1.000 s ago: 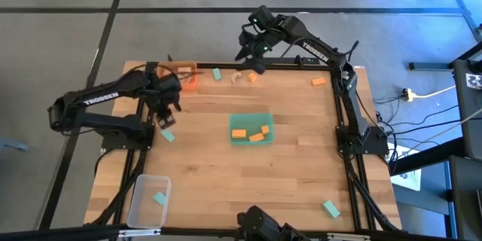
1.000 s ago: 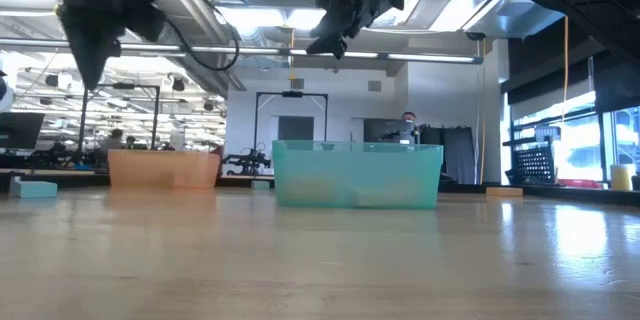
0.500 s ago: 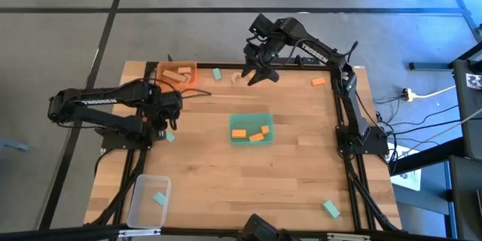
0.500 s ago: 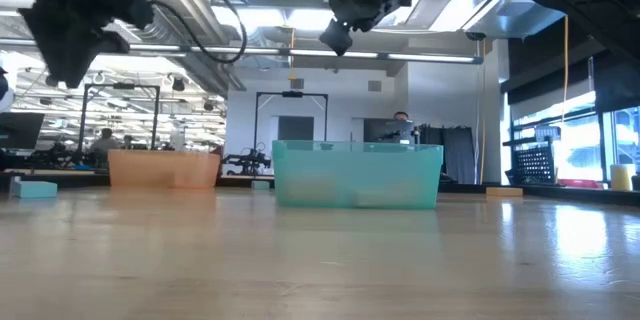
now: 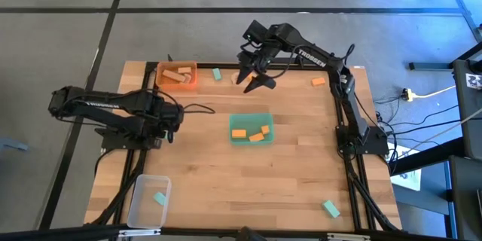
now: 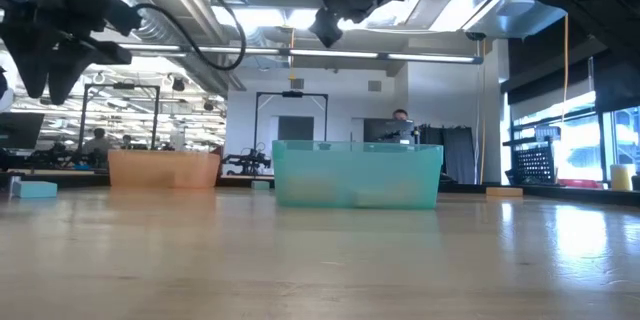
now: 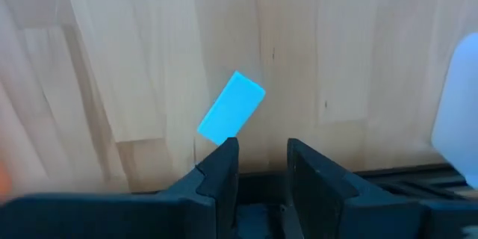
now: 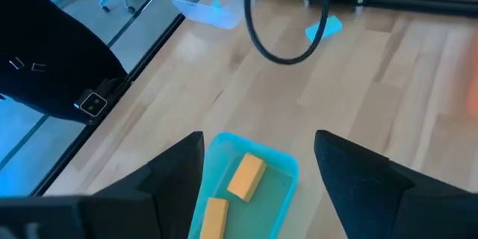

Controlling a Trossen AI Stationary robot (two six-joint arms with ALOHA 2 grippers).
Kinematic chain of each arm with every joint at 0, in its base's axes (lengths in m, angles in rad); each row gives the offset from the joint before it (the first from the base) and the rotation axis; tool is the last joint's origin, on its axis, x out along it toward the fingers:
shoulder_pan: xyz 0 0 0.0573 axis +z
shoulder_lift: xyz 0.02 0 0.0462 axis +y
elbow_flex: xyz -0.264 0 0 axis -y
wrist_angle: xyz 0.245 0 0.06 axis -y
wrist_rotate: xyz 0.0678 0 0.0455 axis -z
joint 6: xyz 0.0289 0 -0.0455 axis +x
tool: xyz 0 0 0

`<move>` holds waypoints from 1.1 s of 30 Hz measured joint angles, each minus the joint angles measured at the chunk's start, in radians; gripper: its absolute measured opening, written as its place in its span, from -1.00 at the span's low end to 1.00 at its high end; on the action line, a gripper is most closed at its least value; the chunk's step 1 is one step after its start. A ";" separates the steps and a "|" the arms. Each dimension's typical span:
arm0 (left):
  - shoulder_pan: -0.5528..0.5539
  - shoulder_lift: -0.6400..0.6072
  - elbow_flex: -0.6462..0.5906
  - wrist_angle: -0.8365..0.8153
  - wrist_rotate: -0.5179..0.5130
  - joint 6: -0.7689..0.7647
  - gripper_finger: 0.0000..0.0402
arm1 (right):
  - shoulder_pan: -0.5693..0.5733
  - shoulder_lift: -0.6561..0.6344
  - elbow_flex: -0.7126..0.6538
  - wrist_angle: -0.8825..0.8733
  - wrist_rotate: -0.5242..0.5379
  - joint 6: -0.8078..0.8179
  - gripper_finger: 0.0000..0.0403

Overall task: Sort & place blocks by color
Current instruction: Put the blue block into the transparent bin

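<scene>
A mint-green block (image 7: 231, 108) lies flat on the wood near the table's left edge. My left gripper (image 7: 261, 160) hangs over it pointing down, open, and the block sits just past one fingertip with nothing in the gap. In the high view the left gripper (image 5: 167, 124) covers that block. My right gripper (image 5: 254, 80) hovers open and high over the far middle of the table, slanting down toward the green tray (image 8: 287, 166). That tray (image 5: 251, 129) holds three orange blocks. Pale wood blocks lie in the orange tray (image 5: 177, 75).
Loose on the table are a mint block (image 5: 216, 74) and an orange block (image 5: 318, 81) at the far side, and another mint block (image 5: 331, 208) at the near right. A clear tray (image 5: 147, 199) at the near left holds one mint block.
My left gripper has swung from beside the orange tray toward the table's near edge, sinking a little and rolling about its axis, and now hangs over the mint block. My right gripper has come a little toward the near edge and turned. Neither has opened or shut.
</scene>
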 joint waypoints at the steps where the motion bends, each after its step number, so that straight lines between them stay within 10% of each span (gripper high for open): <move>1: -0.004 0.000 0.000 0.004 0.000 -0.004 -0.47 | 0.003 0.000 0.000 0.007 0.000 0.000 0.26; 33: -0.012 0.000 0.000 0.072 -0.063 -0.223 -0.47 | 0.019 0.000 0.000 0.112 0.157 -0.001 0.26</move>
